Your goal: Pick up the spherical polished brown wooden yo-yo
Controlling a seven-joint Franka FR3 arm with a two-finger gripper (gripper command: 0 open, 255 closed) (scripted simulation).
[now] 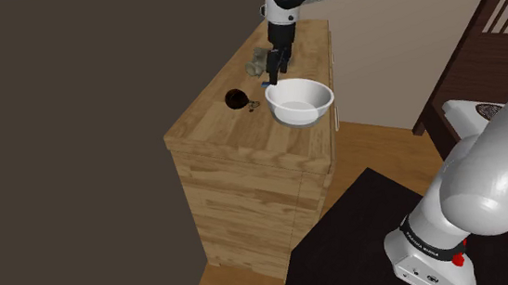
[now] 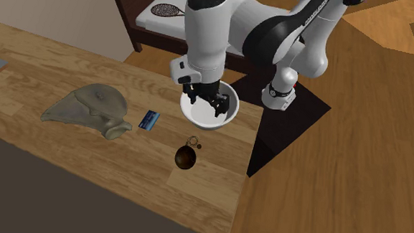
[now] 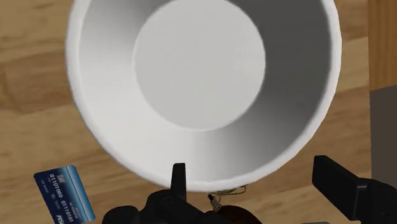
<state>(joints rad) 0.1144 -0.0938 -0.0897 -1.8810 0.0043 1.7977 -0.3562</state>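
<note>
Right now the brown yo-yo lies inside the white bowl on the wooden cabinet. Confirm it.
One thing is wrong: the yo-yo is not inside the bowl. It lies on the cabinet top beside the bowl, as the second exterior view shows. The rest holds: brown yo-yo, white bowl, wooden cabinet.

Wrist view: yo-yo (image 3: 242, 215) mostly cut off by the bottom edge; bowl (image 3: 89, 95) and blue card (image 3: 63, 194) cut off at edges
</note>
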